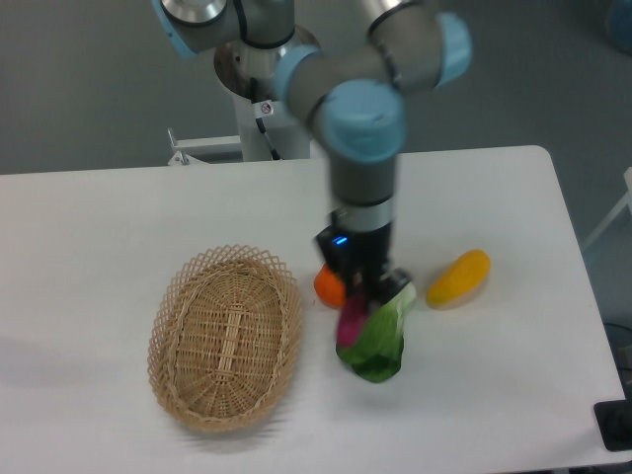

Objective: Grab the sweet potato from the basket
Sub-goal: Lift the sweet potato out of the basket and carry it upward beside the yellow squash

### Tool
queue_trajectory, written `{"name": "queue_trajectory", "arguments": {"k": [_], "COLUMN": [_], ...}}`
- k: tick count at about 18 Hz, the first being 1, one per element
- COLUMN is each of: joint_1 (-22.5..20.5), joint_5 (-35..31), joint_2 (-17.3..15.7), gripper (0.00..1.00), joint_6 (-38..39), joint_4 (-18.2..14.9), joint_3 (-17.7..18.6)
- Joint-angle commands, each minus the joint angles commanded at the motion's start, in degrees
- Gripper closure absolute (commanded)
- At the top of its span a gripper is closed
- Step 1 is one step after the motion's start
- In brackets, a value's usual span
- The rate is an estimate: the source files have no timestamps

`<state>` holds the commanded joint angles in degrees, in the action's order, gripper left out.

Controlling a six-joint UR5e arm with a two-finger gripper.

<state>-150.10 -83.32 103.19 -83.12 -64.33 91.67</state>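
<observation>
My gripper [357, 301] hangs over the table to the right of the basket, shut on the magenta sweet potato [353, 319]. The tuber dangles below the fingers, in front of the green leafy vegetable [377, 341]. The woven wicker basket [226, 336] sits at the left front of the table with nothing inside it. The arm is blurred from motion.
An orange [328, 286] lies just left of the gripper, partly hidden by it. A yellow-orange oblong vegetable [458, 277] rests further right. The white table's right edge [578, 257] lies beyond it.
</observation>
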Motion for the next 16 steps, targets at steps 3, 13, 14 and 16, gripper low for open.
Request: {"name": "queue_trajectory", "arguments": {"k": [3,13,14,16], "joint_1": [-3.96,-6.35,-6.35,-6.26], "joint_5": [0.0,0.18,0.18,0.26], "joint_2": [-0.79,-1.06,-0.97,-0.88], "gripper": [0.87,0.87,0.87,0.87], "joint_6": [-5.81,-7.85,-7.85,-7.5], "joint_4": [-2.28,-5.63,-5.55,-5.46], "joint_3": [-0.61,-2.64,-2.64,-2.64]}}
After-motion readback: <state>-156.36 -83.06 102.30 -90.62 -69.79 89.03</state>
